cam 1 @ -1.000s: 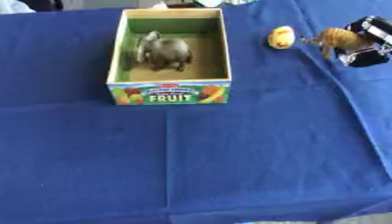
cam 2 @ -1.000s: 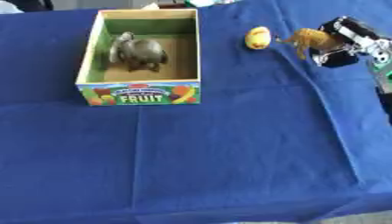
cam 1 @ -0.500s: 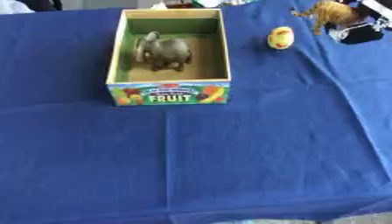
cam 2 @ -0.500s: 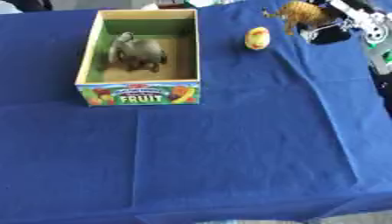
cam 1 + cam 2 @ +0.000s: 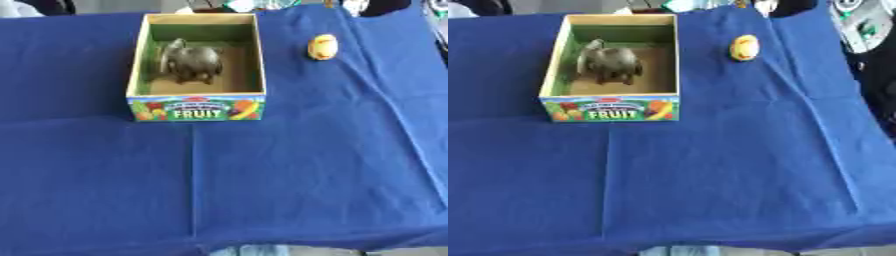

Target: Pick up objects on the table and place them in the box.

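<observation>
We see a blue cloth [image 5: 262, 190] covering the whole table, creased in a few long lines. On its left half, toward the far edge, stands the box [image 5: 197, 108], an open wooden tray with pale walls and a green inner lining; its near wall carries a bright label with pictures of fruit and the word FRUIT. Inside the box lies a grey animal toy [image 5: 191, 61], set nearer the left wall and about midway between the far and near walls.

To the right of the box, apart from it and level with its far half, we see a small yellow toy [image 5: 322, 46] lying on the cloth; it is rounded and we cannot make out more of it.

At the far right, in the right eye view, part of the robot's machinery [image 5: 866, 25] shows beyond the table's edge, pale with dark and green bits. We cannot tell whether this is the right hand, nor how its fingers stand or whether they grasp anything. The left hand shows in neither view. Nothing touches the yellow toy or the box.
</observation>
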Controlling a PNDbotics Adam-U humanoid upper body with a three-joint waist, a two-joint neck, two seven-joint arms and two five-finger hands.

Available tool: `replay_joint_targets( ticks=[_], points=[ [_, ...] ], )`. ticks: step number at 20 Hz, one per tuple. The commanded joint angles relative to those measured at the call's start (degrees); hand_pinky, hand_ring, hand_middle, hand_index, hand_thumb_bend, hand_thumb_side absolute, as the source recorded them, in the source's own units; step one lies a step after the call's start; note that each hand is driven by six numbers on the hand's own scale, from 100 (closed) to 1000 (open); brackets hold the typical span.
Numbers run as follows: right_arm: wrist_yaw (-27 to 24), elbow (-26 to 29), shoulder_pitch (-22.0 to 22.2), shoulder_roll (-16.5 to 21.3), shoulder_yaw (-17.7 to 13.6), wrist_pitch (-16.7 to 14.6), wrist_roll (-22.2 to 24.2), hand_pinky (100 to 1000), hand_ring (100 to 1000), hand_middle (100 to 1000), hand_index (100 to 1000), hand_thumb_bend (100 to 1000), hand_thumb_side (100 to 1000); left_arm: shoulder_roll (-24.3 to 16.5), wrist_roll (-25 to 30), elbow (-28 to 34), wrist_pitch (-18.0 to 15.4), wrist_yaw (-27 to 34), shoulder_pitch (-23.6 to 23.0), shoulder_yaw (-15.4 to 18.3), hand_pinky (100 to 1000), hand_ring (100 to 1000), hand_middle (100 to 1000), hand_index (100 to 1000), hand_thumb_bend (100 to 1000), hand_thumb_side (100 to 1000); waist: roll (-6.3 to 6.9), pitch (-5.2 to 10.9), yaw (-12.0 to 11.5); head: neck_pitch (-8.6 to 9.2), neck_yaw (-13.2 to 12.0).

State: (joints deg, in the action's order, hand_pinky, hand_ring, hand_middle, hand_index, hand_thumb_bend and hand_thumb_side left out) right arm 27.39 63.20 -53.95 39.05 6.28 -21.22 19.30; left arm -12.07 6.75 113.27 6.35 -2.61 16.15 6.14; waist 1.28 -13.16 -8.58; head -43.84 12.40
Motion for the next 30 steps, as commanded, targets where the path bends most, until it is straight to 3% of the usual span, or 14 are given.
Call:
replay_joint_targets(
  ticks=[1, 14, 21, 30],
  points=[
    [1.67, -0.53, -3.17, -1.95, 0.67, -0.53, 1.05, 904, 710, 395, 578, 100, 100, -0.84, 0.39, 0.76, -0.17, 0.30, 0.54, -0.25, 592, 604, 658, 723, 185, 510, 0.04, 1.25, -0.46, -0.28, 0.68],
    [6.60, -5.54, -7.78, -13.03, 2.93, -2.90, 3.00, 902, 708, 394, 584, 100, 100, 0.03, 1.34, 0.57, -0.43, 0.99, 1.42, -1.02, 593, 605, 659, 723, 186, 509, 0.37, 0.59, -4.40, -0.28, 2.99],
    [9.27, -7.59, -7.54, -16.56, 3.63, -3.79, 3.80, 902, 709, 397, 589, 100, 100, 0.36, 1.52, 0.53, -0.52, 1.22, 1.86, -1.21, 593, 605, 659, 723, 188, 509, 0.56, 0.23, -6.23, -0.28, 3.64],
    [13.41, -9.90, -6.16, -19.13, 4.31, -5.26, 5.02, 905, 716, 413, 600, 100, 108, 0.53, 1.62, 0.61, -0.47, 1.25, 2.01, -1.24, 593, 605, 660, 723, 190, 509, 0.30, 0.17, -6.60, -0.28, 3.91]
  ],
)
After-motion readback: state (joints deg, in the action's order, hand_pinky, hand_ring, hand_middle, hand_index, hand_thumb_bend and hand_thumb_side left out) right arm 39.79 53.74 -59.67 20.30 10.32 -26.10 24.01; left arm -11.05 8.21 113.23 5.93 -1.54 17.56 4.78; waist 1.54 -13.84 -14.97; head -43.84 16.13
